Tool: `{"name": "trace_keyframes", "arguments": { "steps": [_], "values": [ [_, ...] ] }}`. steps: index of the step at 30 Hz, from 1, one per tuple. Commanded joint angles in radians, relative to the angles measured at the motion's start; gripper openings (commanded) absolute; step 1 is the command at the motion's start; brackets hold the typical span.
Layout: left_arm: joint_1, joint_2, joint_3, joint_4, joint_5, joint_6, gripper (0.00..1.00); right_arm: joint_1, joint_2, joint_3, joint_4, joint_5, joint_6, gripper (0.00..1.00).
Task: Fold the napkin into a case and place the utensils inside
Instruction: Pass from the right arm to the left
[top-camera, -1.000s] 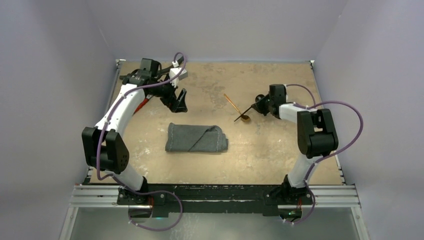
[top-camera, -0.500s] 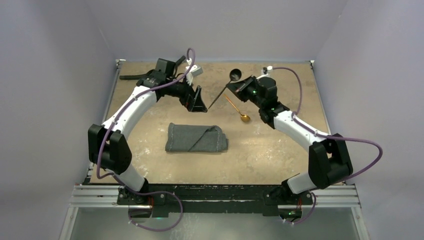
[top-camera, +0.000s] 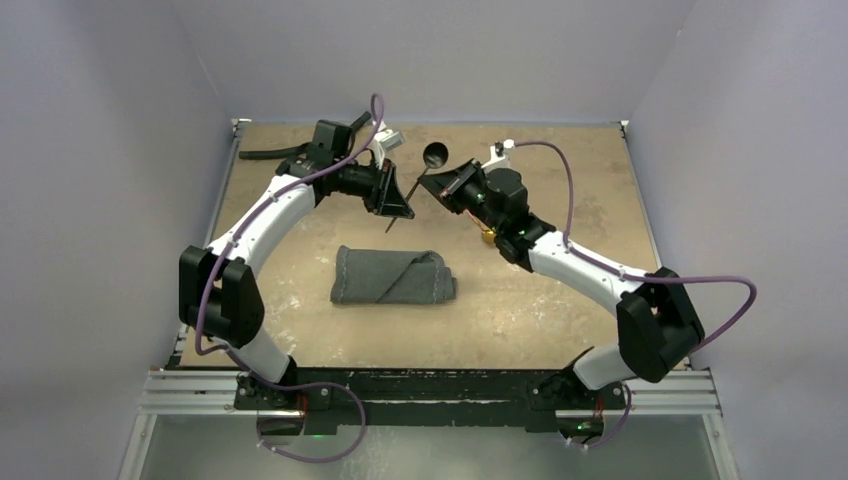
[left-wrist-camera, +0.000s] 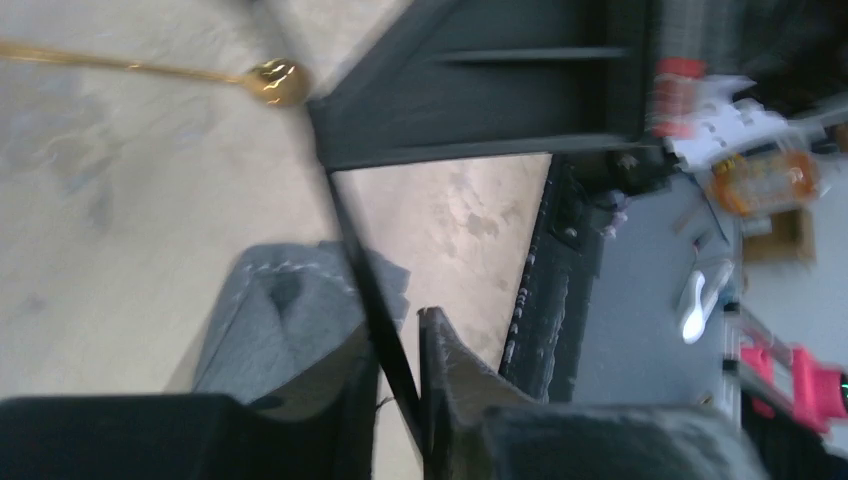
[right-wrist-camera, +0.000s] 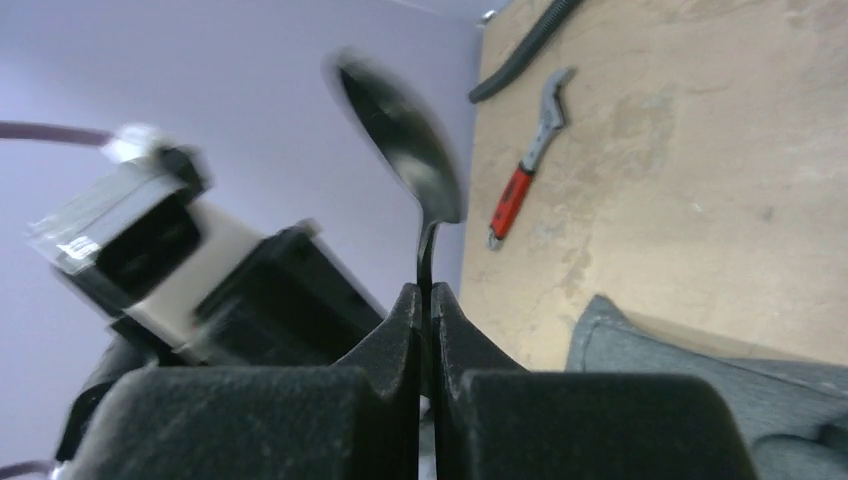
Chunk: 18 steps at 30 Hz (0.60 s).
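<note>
The right gripper (right-wrist-camera: 425, 295) is seen clamped tight on the neck of a thin black spoon (right-wrist-camera: 408, 160) with a rounded dark bowl. The spoon is held bowl-up in the upper centre of the top view, its handle slanting down to the left. The left gripper (left-wrist-camera: 395, 335) is brought against it there. A second ago its jaws were spread wide at the upper left, and now they are drawn in about the lower part of that handle, which is seen running between the fingers (left-wrist-camera: 445, 380) in the left wrist view. Whether the handle is pinched yet cannot be told, since that view is blurred. Over the same second the black spoon has been lifted off the tan, mottled table (top-camera: 520, 320) at the right centre and carried up and leftward.

This is judged to be a hand-over or regrasp, so that the spoon can be aimed handle-first at the cloth. The grey cloth napkin (top-camera: 392, 277) with pale stitched hems is left unmoved at the centre of the top view, below both grippers, already folded with a diagonal flap across it. The slim gold spoon (left-wrist-camera: 140, 68) with a shiny bowl is left lying on the table, in the upper left of the left wrist view, apart from the napkin. Neither utensil is yet inside the fold
</note>
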<state>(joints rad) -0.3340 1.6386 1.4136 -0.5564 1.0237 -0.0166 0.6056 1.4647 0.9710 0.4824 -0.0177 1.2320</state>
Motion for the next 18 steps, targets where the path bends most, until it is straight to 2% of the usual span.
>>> {"name": "trace_keyframes", "arguments": {
  "steps": [1,3,4,7,9,11,13,14,16,18],
  "values": [
    [0.006,0.023,0.041,-0.055,0.078,0.068,0.00,0.026,-0.010,0.047,0.102,0.022,-0.004,0.00],
    [0.013,0.039,0.074,-0.156,0.082,0.150,0.00,0.027,-0.006,0.036,0.123,-0.040,-0.056,0.03],
    [0.016,0.042,0.086,-0.209,0.077,0.191,0.00,0.014,-0.003,0.030,0.140,-0.116,-0.096,0.12],
    [0.032,0.035,0.095,-0.345,0.064,0.329,0.00,-0.081,-0.017,0.040,0.099,-0.367,-0.315,0.53],
    [0.042,0.034,0.094,-0.429,0.064,0.414,0.00,-0.162,-0.055,0.048,-0.003,-0.539,-0.491,0.75],
    [0.043,0.042,0.096,-0.517,0.061,0.493,0.00,-0.212,-0.096,0.062,-0.116,-0.695,-0.664,0.87],
    [0.043,0.056,0.097,-0.594,0.058,0.563,0.00,-0.223,-0.120,0.121,-0.275,-0.816,-0.836,0.92],
    [0.042,0.059,0.093,-0.622,0.058,0.587,0.00,-0.224,-0.117,0.154,-0.363,-0.825,-0.908,0.92],
    [0.043,0.065,0.090,-0.664,0.058,0.631,0.00,-0.224,-0.106,0.205,-0.467,-0.845,-0.991,0.91],
    [0.042,0.071,0.089,-0.698,0.055,0.663,0.00,-0.224,-0.082,0.233,-0.507,-0.893,-1.015,0.85]
  ]
}}
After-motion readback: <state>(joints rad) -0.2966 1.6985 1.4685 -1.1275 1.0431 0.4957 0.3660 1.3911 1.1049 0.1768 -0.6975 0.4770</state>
